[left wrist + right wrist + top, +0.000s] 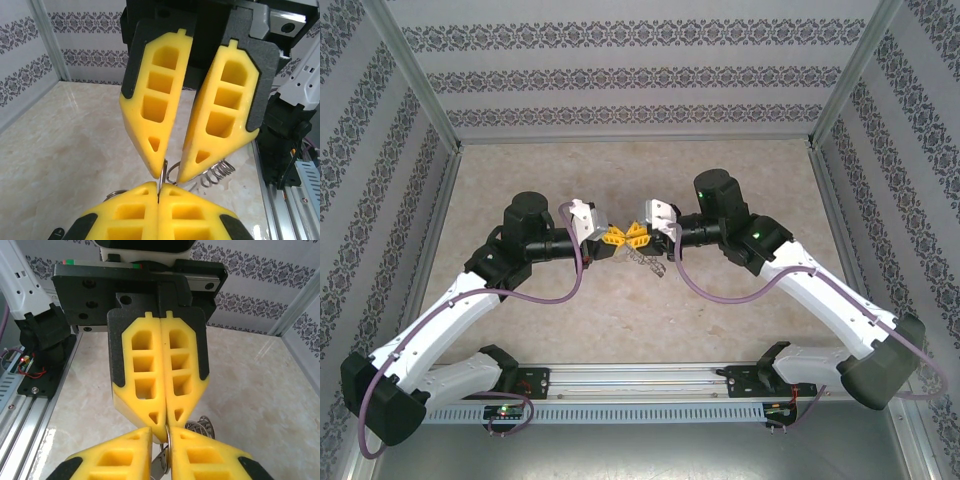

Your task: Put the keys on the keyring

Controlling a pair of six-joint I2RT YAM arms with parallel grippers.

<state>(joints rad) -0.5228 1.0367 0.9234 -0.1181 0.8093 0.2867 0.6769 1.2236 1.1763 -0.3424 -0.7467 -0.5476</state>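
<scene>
Grippers meeting tip to tip over the middle of the table (570,310), well apart from its edges and corners. Left gripper (611,238) is reaching in from the left side, its yellow fingers (130,215) pressing flat together, with a thin metal edge of the keyring (172,176) standing up from the seam between them. Keys (648,258) are gathering in a jagged silver-grey bunch just beside and below the joined fingertips, nearer the near edge; whether they are resting on the table or hanging clear of it cannot be told. Right gripper (637,236) is coming in from the right side, its fingers (210,460) slanting toward each other and easing off the keyring, whose rim is showing edge-on in the narrow slit between them
</scene>
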